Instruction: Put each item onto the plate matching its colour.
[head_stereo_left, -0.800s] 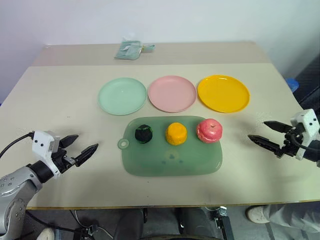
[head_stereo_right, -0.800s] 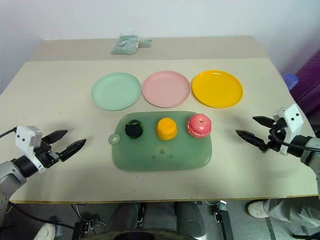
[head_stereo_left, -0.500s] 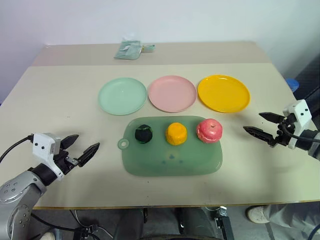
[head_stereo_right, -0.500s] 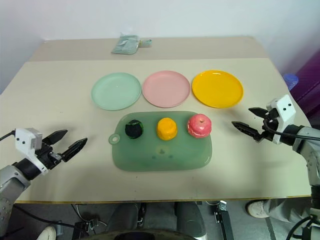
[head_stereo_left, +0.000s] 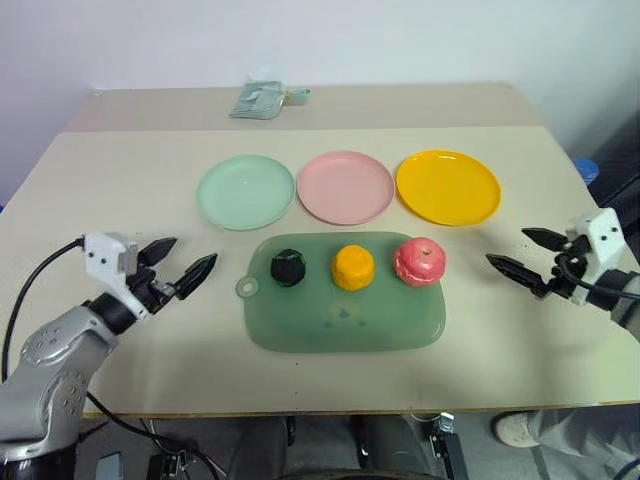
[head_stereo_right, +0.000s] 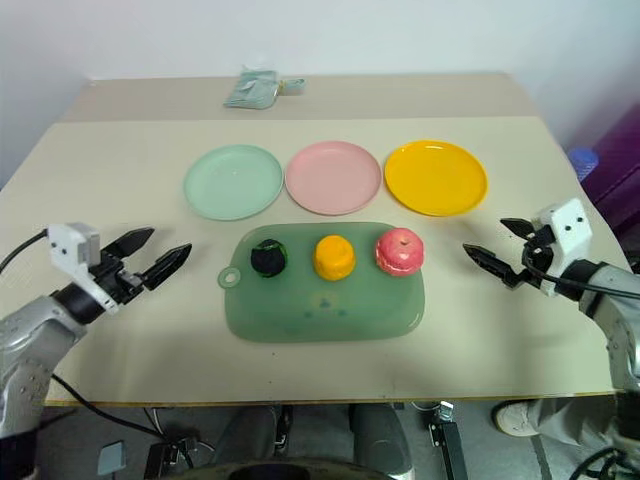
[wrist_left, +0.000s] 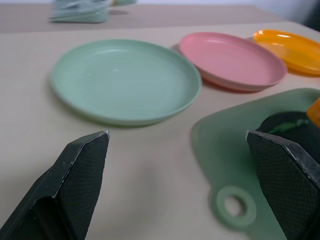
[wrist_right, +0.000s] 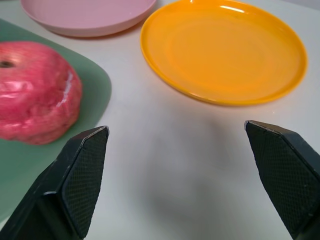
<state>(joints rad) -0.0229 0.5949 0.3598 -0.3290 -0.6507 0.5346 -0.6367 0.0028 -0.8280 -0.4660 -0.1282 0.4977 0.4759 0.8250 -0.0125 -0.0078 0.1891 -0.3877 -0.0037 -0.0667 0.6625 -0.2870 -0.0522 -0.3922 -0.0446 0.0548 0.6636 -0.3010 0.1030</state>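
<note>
Fruits: dark green lump (head_stereo_left: 288, 268), orange one (head_stereo_left: 353, 267), pink-red apple (head_stereo_left: 418, 261) — in a row along the far half of the green board (head_stereo_left: 345, 320), none yet plated.
Plates: mint green plate (head_stereo_left: 245, 191), pink plate (head_stereo_left: 345, 187), yellow plate (head_stereo_left: 447, 186) — bare, side by side just beyond the board, edges nearly touching.
Left pincer (head_stereo_left: 178, 270): spread, holding nothing, low over the counter (head_stereo_left: 120, 180) beside the board's tab hole (head_stereo_left: 246, 289).
Right pincer (head_stereo_left: 520, 260): spread, holding nothing, near the apple's side of the board.
Step in hand: likely first reach — better to straddle a fruit squarely at its widest part, close gently, lift clear of the board before carrying.
Caution: apple belongs on the middle plate, orange fruit on the yellow; paths cross, so one arm at a time.
Open room: wide bare counter at both sides; tight only between plates and board.
Edges: right pincer close to the counter's right edge; folded packet (head_stereo_left: 262, 99) far back, out of the way.
</note>
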